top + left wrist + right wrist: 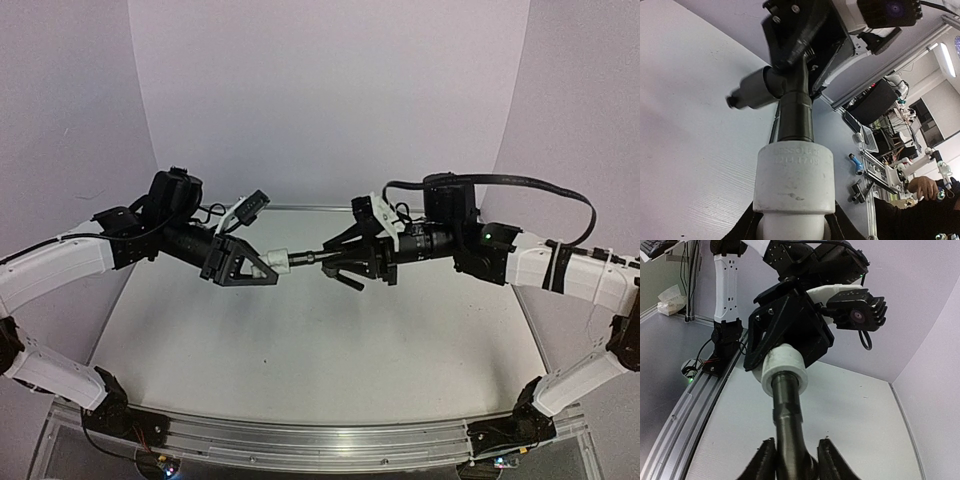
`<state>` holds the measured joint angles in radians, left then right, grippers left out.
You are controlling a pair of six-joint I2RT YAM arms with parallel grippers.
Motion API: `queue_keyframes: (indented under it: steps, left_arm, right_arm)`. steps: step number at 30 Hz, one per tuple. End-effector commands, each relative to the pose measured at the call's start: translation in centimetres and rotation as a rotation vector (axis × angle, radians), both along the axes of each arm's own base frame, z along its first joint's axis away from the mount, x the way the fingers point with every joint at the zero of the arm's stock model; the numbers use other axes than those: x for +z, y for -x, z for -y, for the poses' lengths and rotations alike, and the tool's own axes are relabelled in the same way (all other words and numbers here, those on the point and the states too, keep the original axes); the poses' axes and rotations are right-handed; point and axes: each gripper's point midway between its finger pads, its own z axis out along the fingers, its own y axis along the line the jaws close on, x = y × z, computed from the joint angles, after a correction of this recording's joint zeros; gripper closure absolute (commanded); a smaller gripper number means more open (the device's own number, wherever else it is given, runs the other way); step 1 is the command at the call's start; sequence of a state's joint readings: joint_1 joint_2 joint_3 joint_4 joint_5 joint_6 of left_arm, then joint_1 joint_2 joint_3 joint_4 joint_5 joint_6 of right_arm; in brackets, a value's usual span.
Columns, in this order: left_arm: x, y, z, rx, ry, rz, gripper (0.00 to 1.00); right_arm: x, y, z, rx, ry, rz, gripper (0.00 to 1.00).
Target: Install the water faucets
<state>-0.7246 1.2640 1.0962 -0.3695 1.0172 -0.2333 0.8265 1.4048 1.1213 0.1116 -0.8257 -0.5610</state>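
The dark grey water faucet [316, 258] hangs in the air over the middle of the table, between my two grippers. Its threaded stem sits in the mouth of a white plastic pipe fitting [279, 262]. My left gripper [262, 266] is shut on the fitting, which fills the left wrist view [792, 180] with the faucet [796, 117] rising out of it. My right gripper [338, 263] is shut on the faucet's body. In the right wrist view the faucet [788, 415] runs from my right gripper [796, 457] up into the fitting [785, 367].
White walls close the table at the back and sides. An aluminium rail [300, 440] runs along the near edge. In the left wrist view a small blue part [856, 164] and a dark part [858, 192] lie by the rail.
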Motion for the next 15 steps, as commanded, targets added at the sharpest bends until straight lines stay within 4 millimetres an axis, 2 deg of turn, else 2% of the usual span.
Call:
queue_keyframes:
  steps: [1,3,4,5,7,9,10,11,13,14,15]
  left_arm:
    - [3.2,-1.4,0.3,0.037,0.077,0.201,1.00]
    - [3.5,-3.1,-0.1,0.128,0.058,0.339,1.00]
    - [3.5,-4.4,-0.3,0.195,0.036,0.397,1.00]
    - [3.3,-6.3,-0.8,0.283,-0.007,0.526,1.00]
    - [3.1,-7.7,-1.3,0.320,-0.048,0.674,1.00]
    - [2.2,-9.4,-1.9,0.346,-0.108,0.904,1.00]
    - [1.8,-9.5,-1.9,0.343,-0.124,0.924,1.00]
    - [0.8,-10.4,-2.1,0.357,-0.179,1.058,1.00]
    - [0.0,-11.7,-2.3,0.382,-0.245,1.164,1.00]
    - [-0.5,-12.7,-2.6,0.403,-0.305,1.212,1.00]
    - [-0.7,-13.3,-2.8,0.418,-0.337,1.224,1.00]
  right_arm:
    - [1.8,-0.8,-0.8,-0.046,-0.042,-0.176,0.83]
    - [0.9,-1.1,-1.0,-0.080,-0.027,-0.305,0.92]
    - [0.4,-1.1,-1.0,-0.084,-0.019,-0.364,0.95]
    - [-0.4,-1.0,-1.0,-0.105,-0.008,-0.492,1.00]
    - [-0.8,-0.9,-0.9,-0.130,-0.003,-0.638,1.00]
    - [-1.0,-1.4,-0.4,-0.163,0.001,-0.950,1.00]
    - [-1.1,-1.7,-0.3,-0.174,-0.002,-0.985,1.00]
    - [-1.0,-1.1,-0.4,-0.113,0.040,-1.171,1.00]
    - [-1.3,-1.0,-0.7,-0.072,0.100,-1.373,1.00]
    - [-1.7,-0.9,-1.1,-0.045,0.166,-1.541,1.00]
    - [-2.2,-0.8,-1.3,-0.034,0.217,-1.661,0.95]
